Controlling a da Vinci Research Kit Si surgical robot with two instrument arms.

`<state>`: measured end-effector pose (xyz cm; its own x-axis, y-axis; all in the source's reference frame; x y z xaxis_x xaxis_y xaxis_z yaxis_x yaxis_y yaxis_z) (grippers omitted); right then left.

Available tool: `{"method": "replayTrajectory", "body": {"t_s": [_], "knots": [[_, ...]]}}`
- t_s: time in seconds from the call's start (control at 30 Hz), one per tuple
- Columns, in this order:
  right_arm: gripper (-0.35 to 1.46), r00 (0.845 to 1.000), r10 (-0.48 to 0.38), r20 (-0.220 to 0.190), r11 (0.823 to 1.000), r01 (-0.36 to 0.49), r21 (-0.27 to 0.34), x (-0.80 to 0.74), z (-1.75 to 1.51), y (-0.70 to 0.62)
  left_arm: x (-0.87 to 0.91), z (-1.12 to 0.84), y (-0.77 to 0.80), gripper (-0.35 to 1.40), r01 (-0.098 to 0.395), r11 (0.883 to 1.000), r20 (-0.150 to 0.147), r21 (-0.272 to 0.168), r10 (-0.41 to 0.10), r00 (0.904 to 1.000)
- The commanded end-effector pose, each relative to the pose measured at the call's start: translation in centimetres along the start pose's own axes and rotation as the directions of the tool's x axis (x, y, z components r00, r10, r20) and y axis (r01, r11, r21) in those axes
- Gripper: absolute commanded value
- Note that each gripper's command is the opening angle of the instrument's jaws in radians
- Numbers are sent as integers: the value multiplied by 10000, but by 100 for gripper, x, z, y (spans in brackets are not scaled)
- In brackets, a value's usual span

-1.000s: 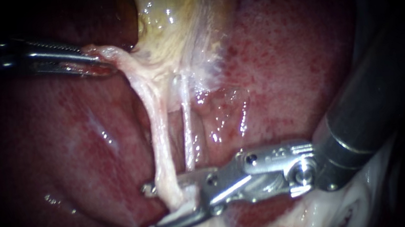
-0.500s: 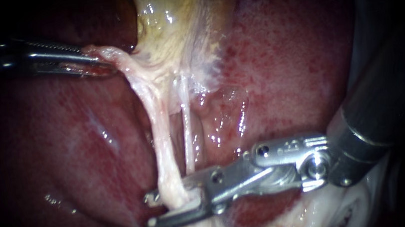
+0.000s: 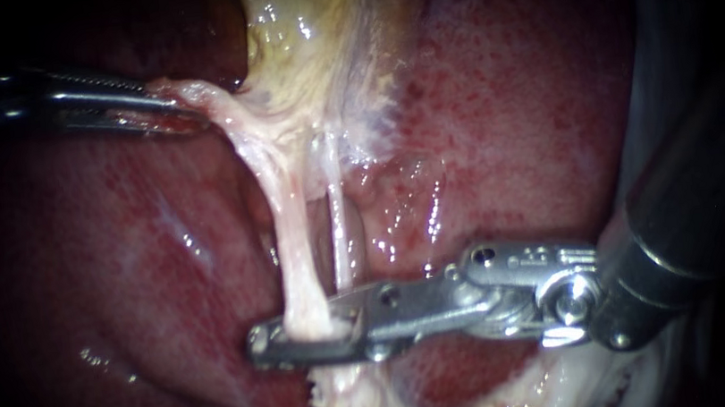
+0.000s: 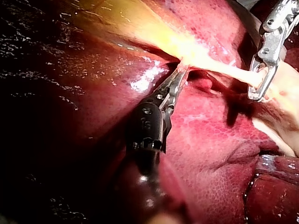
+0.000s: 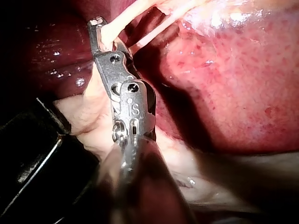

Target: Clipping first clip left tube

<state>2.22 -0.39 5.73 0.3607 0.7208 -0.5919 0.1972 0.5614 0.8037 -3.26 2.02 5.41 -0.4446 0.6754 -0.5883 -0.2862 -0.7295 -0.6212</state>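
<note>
1. The left tube (image 3: 292, 238), a pale pink, glistening cord, runs taut from the neck of the gallbladder down over the liver, and its lower end lies between the jaws of our right instrument
2. Our right instrument (image 3: 261, 347), bright silver metal with a hinged tip on a dark shaft, has both jaws clenched on the left tube from two sides
3. Just beside it, the thinner, whitish right tube (image 3: 337, 224) runs down to the upper edge of those jaws; we cannot tell whether it touches them
4. Our left instrument (image 3: 183, 116), slim with toothed jaws, grasps a pale fold of tissue (image 3: 189, 94) below the yellowish gallbladder (image 3: 310, 47)
5. The dark red, speckled liver (image 3: 505, 107) lies under everything
</note>
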Motion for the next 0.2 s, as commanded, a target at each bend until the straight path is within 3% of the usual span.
{"method": "replayTrajectory", "body": {"t_s": [0.03, 0.2], "knots": [[-35, 10000, 0, 11, 10000, -1, 14, -1, 0, 0, 0, 0, 0, -35, 4, 10000, 1, -1, -4, 10000], [-35, 9999, 163, 15, 9999, -163, 1, -4, 1, 5, 0, 0, 0, -35, 5, 10000, 0, 1, -5, 10000]]}}
